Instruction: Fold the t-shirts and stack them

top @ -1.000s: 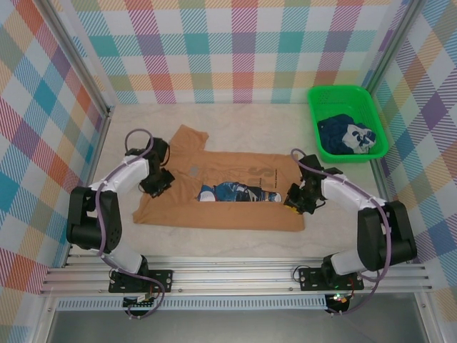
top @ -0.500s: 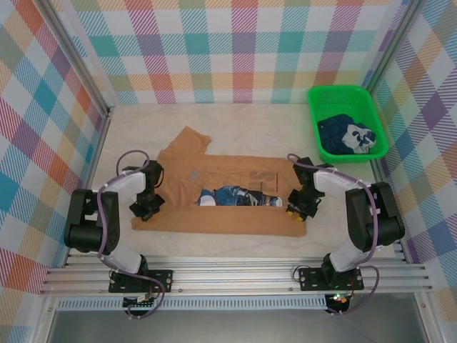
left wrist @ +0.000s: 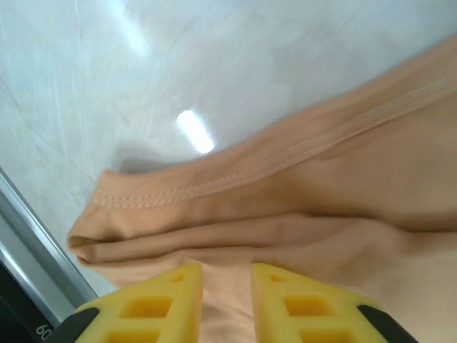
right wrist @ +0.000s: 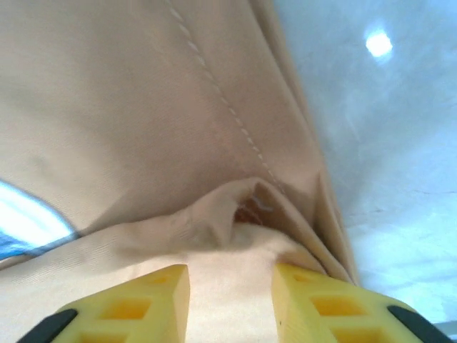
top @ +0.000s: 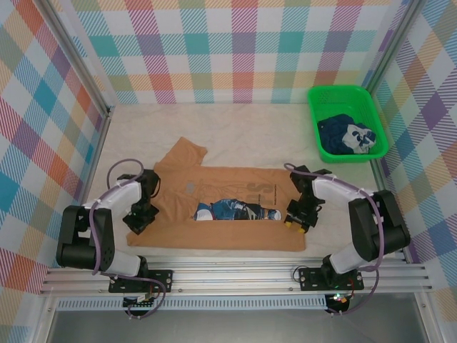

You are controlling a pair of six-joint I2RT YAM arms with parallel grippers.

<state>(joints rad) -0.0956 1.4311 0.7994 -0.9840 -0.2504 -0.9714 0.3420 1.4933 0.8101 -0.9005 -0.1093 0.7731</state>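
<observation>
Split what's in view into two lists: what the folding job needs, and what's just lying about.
Job:
- tan-brown t-shirt, laid out
- navy t-shirt, bunched in the green mesh basket

Lying about:
- green mesh basket itself
- aluminium rail at the near edge

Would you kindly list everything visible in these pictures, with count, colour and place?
tan t-shirt: one, tan-brown with a blue and white print, spread on the table's middle, near edge folded over
navy t-shirt: one, dark navy with white print, crumpled in the basket
basket: one, green plastic, far right corner
table: one, pale, under everything
walls: pastel plaid, on three sides
rail: one, silver metal, along the near edge
left gripper: one, yellow fingers slightly apart, at the tan t-shirt's left end
right gripper: one, yellow fingers apart, at the tan t-shirt's right end
</observation>
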